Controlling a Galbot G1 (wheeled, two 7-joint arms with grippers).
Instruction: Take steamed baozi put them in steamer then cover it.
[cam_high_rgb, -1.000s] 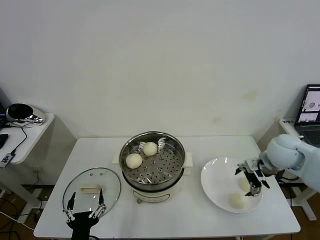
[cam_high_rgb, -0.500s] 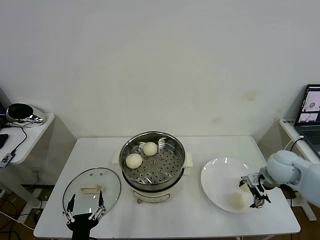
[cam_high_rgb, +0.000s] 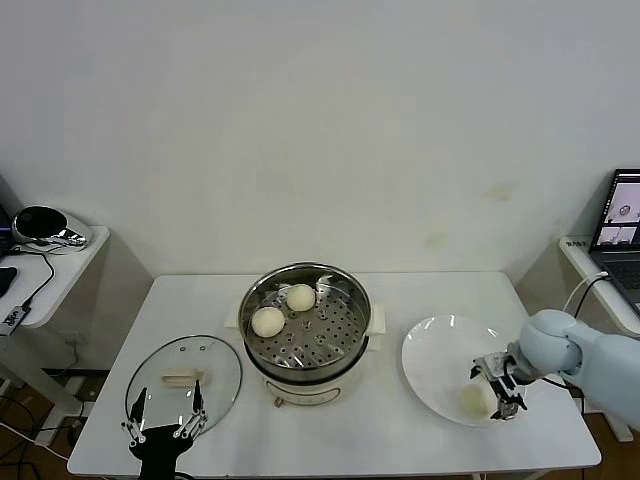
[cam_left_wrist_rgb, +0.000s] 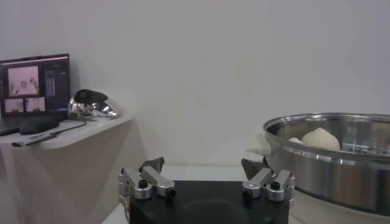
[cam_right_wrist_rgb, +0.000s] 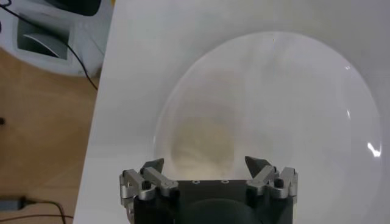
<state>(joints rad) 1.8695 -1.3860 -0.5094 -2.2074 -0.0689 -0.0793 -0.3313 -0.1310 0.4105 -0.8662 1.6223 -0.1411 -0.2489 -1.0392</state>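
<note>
White table: right gripper spread around a baozi; left gripper spread, idle.

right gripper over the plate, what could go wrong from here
The right gripper, open, sits low over a baozi near the plate's front rim; closing off-centre could nudge the smooth bun off the plate.

Two buns lie at the steamer's left and back, so a careless drop could land on them.

The cover lies near the table edge by the open left gripper; a bump could shift it.
</note>
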